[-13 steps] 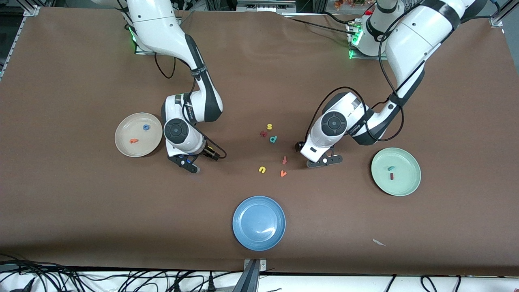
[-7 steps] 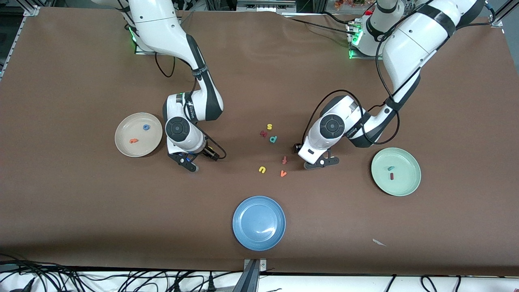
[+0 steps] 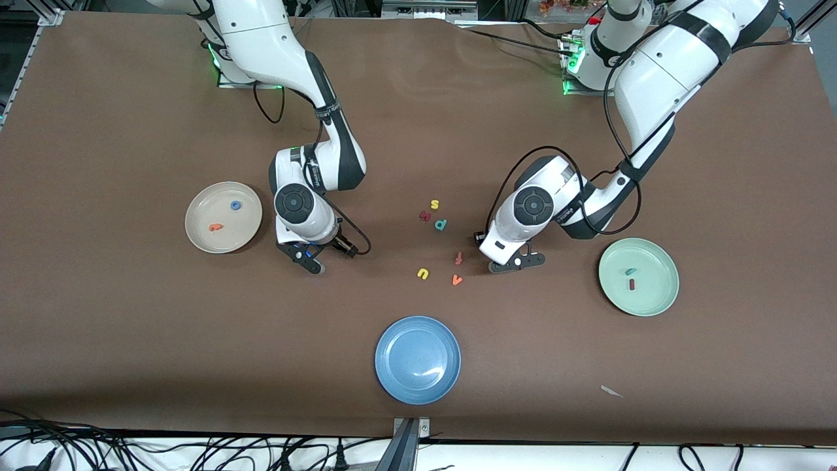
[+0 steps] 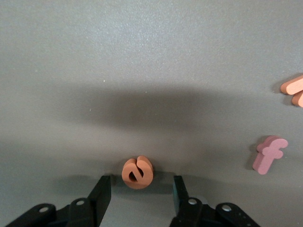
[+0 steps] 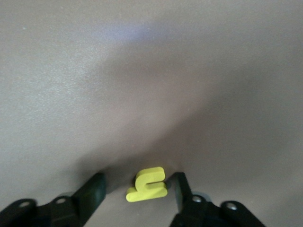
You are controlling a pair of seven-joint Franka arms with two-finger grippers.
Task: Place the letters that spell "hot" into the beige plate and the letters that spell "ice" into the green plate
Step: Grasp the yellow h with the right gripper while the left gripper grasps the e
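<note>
An orange "e" [image 4: 138,172] lies on the table between the fingers of my left gripper [image 4: 141,179], which is open with a gap on each side. My right gripper [image 5: 138,177] is low over a yellow "h" [image 5: 147,184]. It is open, with one finger [image 5: 181,188] close beside the letter. The beige plate [image 3: 196,235] holds a blue "o" [image 3: 235,205] and an orange "t" [image 3: 215,227]. A teal "c" [image 3: 630,271] and a dark red "i" [image 3: 632,284] lie in the green plate [image 3: 657,294]. From the front, the right gripper [image 3: 306,257] and left gripper [image 3: 516,261] hide their letters.
Loose letters lie mid-table: yellow "s" [image 3: 434,205], teal "p" [image 3: 441,225], red-orange "f" [image 3: 459,258], yellow "u" [image 3: 423,273] and orange "v" [image 3: 456,280]. A blue plate [image 3: 418,360] sits nearer the front camera.
Both grippers' fingers have drawn closer together around their letters. Both hands have shifted slightly, the left one toward the loose letters.
</note>
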